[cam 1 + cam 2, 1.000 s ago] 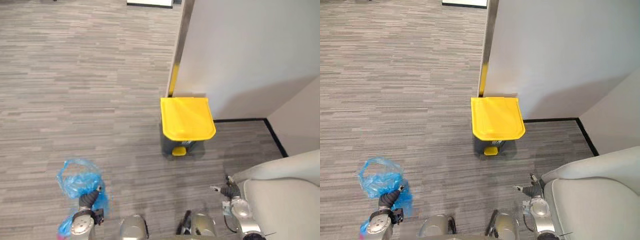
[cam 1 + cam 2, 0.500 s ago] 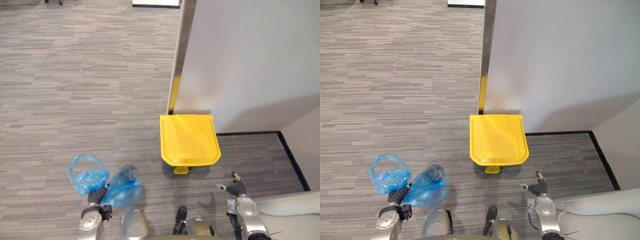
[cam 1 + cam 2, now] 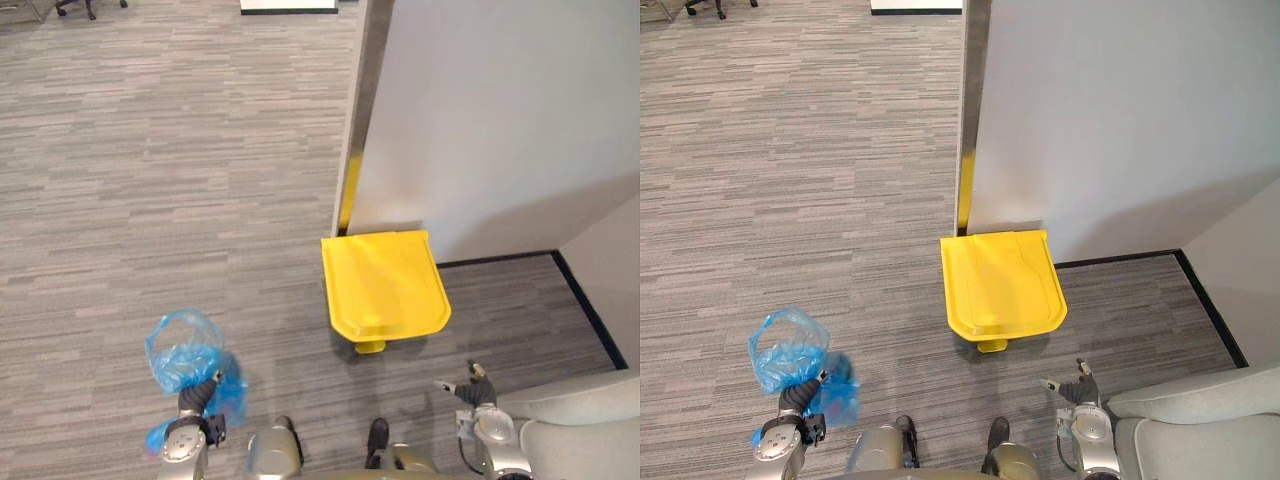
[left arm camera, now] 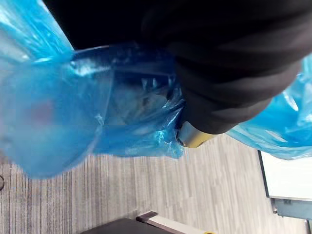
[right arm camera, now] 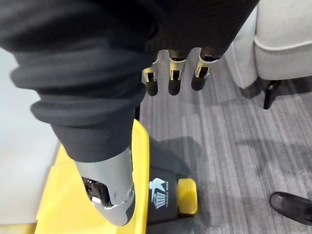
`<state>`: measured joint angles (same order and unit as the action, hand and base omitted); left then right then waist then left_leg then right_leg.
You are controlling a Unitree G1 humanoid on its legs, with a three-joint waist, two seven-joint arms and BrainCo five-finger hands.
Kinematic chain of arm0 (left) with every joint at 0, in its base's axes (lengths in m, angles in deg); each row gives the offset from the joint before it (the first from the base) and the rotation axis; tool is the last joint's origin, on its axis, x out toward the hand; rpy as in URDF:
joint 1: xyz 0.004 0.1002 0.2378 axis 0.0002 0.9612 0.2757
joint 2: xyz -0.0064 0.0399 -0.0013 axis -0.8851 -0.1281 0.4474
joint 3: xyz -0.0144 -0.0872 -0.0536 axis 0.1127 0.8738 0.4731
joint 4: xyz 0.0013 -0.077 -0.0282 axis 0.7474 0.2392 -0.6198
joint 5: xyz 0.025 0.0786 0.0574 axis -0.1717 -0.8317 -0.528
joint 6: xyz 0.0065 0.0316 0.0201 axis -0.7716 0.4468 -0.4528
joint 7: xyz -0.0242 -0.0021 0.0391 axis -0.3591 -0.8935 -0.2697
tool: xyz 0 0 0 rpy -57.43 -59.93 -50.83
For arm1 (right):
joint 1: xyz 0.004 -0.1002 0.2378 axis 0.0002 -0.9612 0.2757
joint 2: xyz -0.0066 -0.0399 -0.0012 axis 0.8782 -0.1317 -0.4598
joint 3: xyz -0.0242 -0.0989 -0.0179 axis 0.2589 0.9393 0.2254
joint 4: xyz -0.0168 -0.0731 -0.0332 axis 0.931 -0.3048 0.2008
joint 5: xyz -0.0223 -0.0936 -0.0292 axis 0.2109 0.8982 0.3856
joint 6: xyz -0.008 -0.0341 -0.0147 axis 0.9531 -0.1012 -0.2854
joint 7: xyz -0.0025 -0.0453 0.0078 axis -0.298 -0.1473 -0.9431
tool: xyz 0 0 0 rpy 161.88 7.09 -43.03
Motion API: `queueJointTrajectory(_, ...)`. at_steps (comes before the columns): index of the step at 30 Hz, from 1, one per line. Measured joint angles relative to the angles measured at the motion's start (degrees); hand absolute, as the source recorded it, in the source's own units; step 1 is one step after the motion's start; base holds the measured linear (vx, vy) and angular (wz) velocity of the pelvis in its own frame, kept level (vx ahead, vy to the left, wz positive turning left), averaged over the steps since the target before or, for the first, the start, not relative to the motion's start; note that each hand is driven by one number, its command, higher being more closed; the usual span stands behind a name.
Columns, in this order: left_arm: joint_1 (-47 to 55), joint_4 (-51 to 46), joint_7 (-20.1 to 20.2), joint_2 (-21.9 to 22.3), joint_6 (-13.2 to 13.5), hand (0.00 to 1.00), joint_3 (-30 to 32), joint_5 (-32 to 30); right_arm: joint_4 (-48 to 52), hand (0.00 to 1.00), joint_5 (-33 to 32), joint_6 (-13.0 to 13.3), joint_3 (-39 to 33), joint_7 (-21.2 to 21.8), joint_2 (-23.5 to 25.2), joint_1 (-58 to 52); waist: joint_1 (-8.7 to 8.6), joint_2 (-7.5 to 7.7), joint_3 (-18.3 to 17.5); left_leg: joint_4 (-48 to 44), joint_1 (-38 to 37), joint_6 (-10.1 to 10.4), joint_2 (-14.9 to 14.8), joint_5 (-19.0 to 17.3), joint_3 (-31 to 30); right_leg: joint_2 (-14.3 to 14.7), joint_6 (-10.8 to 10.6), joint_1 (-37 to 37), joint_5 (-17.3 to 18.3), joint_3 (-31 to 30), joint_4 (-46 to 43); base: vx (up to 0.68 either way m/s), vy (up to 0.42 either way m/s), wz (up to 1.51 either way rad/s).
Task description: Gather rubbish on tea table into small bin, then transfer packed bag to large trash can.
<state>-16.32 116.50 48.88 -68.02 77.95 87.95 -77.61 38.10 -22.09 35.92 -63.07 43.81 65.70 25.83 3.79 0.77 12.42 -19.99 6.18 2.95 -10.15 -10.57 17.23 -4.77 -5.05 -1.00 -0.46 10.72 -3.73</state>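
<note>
Pinches the blue bag (image 3: pixel 182 352) in the left hand (image 3: pixel 193 398), off the floor (image 3: pixel 120 200), well left of the yellow-lidded trash can (image 3: pixel 385 285). Holds right hand (image 3: pixel 472 388) fingers (image 5: pixel 174 78) straight, slightly apart, empty.

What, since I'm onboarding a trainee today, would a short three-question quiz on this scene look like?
1. True or false: the yellow-lidded bin stands open.
2. Which hand carries the blue bag? A: left hand. B: right hand.
3. Fill in: the bin stands on the floor against the ___.
Key: 1 false, the lid is down. 2 A; the right hand is open and holds nothing. 3 wall.
</note>
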Motion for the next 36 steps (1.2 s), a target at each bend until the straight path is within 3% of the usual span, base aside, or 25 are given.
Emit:
queueJointTrajectory(3, 0.4, 0.0, -0.1, 0.0, 0.0, 1.0, 0.5, 0.0, 0.0, 0.0, -0.2, 0.0, 0.0, -0.1, -0.9, 0.1, 0.03, -0.41, -0.3, -1.1, 0.5, -0.7, -0.2, -1.2, 0.3, 0.0, -0.1, -0.8, 0.2, -0.4, -0.9, -0.01, 0.002, -0.12)
queueJointTrajectory(6, 0.9, -0.2, -0.3, -0.7, 0.0, 1.0, 0.8, 0.0, -0.5, 0.0, -1.3, 0.0, 0.1, -1.0, -1.2, 1.1, -0.02, -0.5, -0.6, -7.0, 2.8, -1.6, -0.6, -6.0, 0.3, -2.0, -1.0, -6.3, 6.5, -1.6, -13.0, -0.02, 0.065, -0.1)
queueJointTrajectory(7, 1.2, -0.2, -0.3, -1.3, -0.1, 1.0, 0.4, 0.1, -1.2, 0.0, -1.4, -0.1, 0.1, -1.0, -1.2, 1.1, -0.28, 0.05, -0.5, -8.1, 2.5, -2.2, 0.3, -7.5, -0.1, -3.9, -1.6, -7.6, 8.4, -1.4, -18.5, 0.02, 0.074, 0.11)
queueJointTrajectory(8, 1.1, -0.4, -0.3, -1.6, -0.2, 1.0, -0.3, 0.1, -1.9, 0.0, -1.7, -0.2, -0.1, -1.0, -1.4, 1.2, -0.63, 0.16, 0.1, -8.6, 1.3, -3.4, 1.0, -8.6, -0.8, -6.0, -1.5, -10.9, 8.1, -1.2, -27.7, 0.04, 0.068, 0.14)
queueJointTrajectory(10, 1.2, -0.4, -0.6, -2.6, -0.2, 1.0, -1.9, 0.1, -2.0, 0.0, -1.7, -0.6, -0.1, -1.0, -1.2, 1.1, -1.0, -1.09, 1.7, -11.2, -0.9, -4.7, 0.4, -10.7, -2.0, -6.3, -0.9, -14.1, 10.9, 0.2, -31.7, 0.09, 0.07, 0.15)
queueJointTrajectory(12, 0.9, -0.4, -1.1, -3.9, -0.2, 1.0, -3.6, 0.1, -1.9, 0.0, -1.8, -0.6, -0.1, -1.0, -1.1, 1.5, -0.53, -1.15, 2.5, -14.8, -2.0, -5.0, -0.3, -13.6, -2.2, -6.5, -1.9, -17.4, 9.8, 1.8, -26.4, 0.13, 0.03, 0.15)
queueJointTrajectory(13, -0.2, -0.4, -1.1, -4.5, -0.1, 1.0, -3.9, 0.1, -1.9, 0.0, -1.8, -0.6, -0.1, -1.0, -1.2, 1.8, -0.59, -0.6, 3.2, -17.5, -1.8, -5.1, -0.7, -15.2, -2.2, -6.9, -2.9, -19.0, 6.2, 4.2, -18.3, 0.1, -0.014, 0.29)
queueJointTrajectory(15, -2.7, 0.0, -1.4, -4.7, 0.0, 1.0, -3.8, 0.2, -2.1, 0.0, -1.9, -0.8, -0.1, -1.1, -2.1, 2.7, -0.46, -0.18, 5.5, -22.4, -1.6, -4.4, -0.7, -18.4, -3.4, -7.4, -3.0, -19.3, 3.7, 8.8, -12.0, 0.13, -0.075, 0.4)
queueJointTrajectory(16, -4.2, 0.4, -1.6, -4.4, 0.0, 1.0, -3.9, 0.2, -2.1, 0.0, -1.8, -0.9, -0.1, -1.1, -2.9, 3.0, -0.38, -0.46, 6.3, -25.4, -1.5, -3.8, -0.6, -20.9, -4.8, -7.1, -2.1, -19.0, 2.2, 8.1, -11.2, 0.15, -0.109, 0.39)
queueJointTrajectory(17, -5.5, 0.9, -1.8, -3.8, 0.0, 1.0, -4.2, 0.2, -2.1, 0.0, -1.8, -1.0, -0.3, -1.2, -3.9, 3.4, -0.39, -1.12, 7.0, -26.4, -1.6, -3.2, -1.0, -21.9, -6.3, -6.7, -2.7, -18.6, 1.4, 7.8, -12.3, 0.24, -0.132, 0.55)
queueJointTrajectory(18, -8.4, 1.4, -2.3, -3.5, 0.0, 1.0, -5.8, 0.2, -2.1, 0.0, -2.1, -1.2, -1.5, -1.2, -5.1, 4.2, -0.33, -3.21, 8.8, -26.0, -1.6, -2.5, -0.8, -22.9, -9.0, -5.4, -4.5, -19.7, 2.9, 4.0, -16.4, 0.2, -0.114, 0.59)
queueJointTrajectory(20, -9.5, 1.4, -2.4, -3.6, 0.0, 1.0, -5.7, 0.2, -2.0, 0.0, -2.5, -1.2, -3.3, -1.1, -5.0, 3.4, -0.71, -3.38, 8.9, -25.3, -1.5, -2.3, -0.1, -22.9, -11.2, -3.9, -3.6, -21.2, 4.4, -0.6, -20.1, 0.23, -0.161, 0.88)
queueJointTrajectory(21, -10.4, 1.1, -2.6, -3.5, 0.1, 1.0, -5.6, 0.2, -1.1, 0.0, -3.8, -1.8, -6.9, -1.2, -4.2, 1.2, -1.54, -3.4, 8.7, -23.3, -2.9, -1.6, 1.2, -23.1, -15.2, -3.6, -1.3, -22.2, 8.3, -2.7, -26.7, 0.36, -0.238, 0.97)
queueJointTrajectory(23, -10.2, 0.7, -2.6, -3.4, 0.1, 1.0, -5.6, 0.1, 0.4, 0.0, -4.1, -2.4, -8.0, -1.2, -3.7, 0.0, -1.54, -3.47, 8.7, -22.2, -3.7, -0.9, 0.9, -23.1, -16.0, -3.5, -0.9, -22.7, 10.9, -2.5, -29.3, 0.32, -0.198, 0.58)
queueJointTrajectory(25, -10.3, 0.0, -2.6, -3.0, 0.1, 1.0, -6.0, 0.2, 2.3, 0.0, -4.7, -2.4, -9.0, -1.2, -2.1, 0.2, -1.32, -3.97, 8.6, -20.6, -3.0, 1.4, -0.8, -21.9, -18.5, -2.8, -0.7, -23.6, 13.8, 0.0, -30.9, 0.29, -0.187, 0.19)
queueJointTrajectory(27, -10.4, -0.3, -2.5, -2.7, 0.1, 1.0, -7.1, 0.2, 4.5, 0.0, -5.8, -2.3, -8.8, -1.2, -0.2, 1.1, -1.31, -3.97, 8.5, -19.9, -2.2, 3.0, -1.9, -20.6, -18.8, -1.9, -0.9, -23.7, 14.1, 1.4, -30.4, 0.21, -0.133, 0.06)
queueJointTrajectory(29, -10.3, -1.7, -2.4, -1.5, 0.1, 1.0, -7.2, 0.2, 6.6, 0.0, -6.2, -2.2, -7.9, -1.2, 1.0, 1.9, -1.32, -4.01, 8.5, -19.5, -1.9, 3.1, -2.8, -20.2, -18.8, -1.8, -0.5, -23.7, 14.3, 2.4, -30.2, 0.16, -0.096, 0.08)
queueJointTrajectory(34, -10.1, -2.1, -2.4, -1.7, 0.2, 1.0, -6.9, 0.2, 9.4, 0.0, -6.1, -1.9, 4.7, -0.9, 1.6, 6.4, -0.99, -3.84, 8.2, -18.2, 1.4, 2.9, -2.9, -20.0, -18.9, -1.4, 0.2, -25.1, 11.8, 2.8, -26.4, -0.01, -0.012, 0.07)
queueJointTrajectory(36, -9.9, -2.0, -2.4, -1.7, 0.2, 1.0, -6.9, 0.1, 9.5, 0.0, -5.9, -1.6, 9.0, -0.9, 1.8, 8.7, 0.27, -3.68, 8.1, -18.2, 3.0, 2.9, -2.6, -19.5, -19.3, -1.4, -0.6, -25.6, 10.9, 3.0, -24.9, -0.09, -0.004, 0.15)
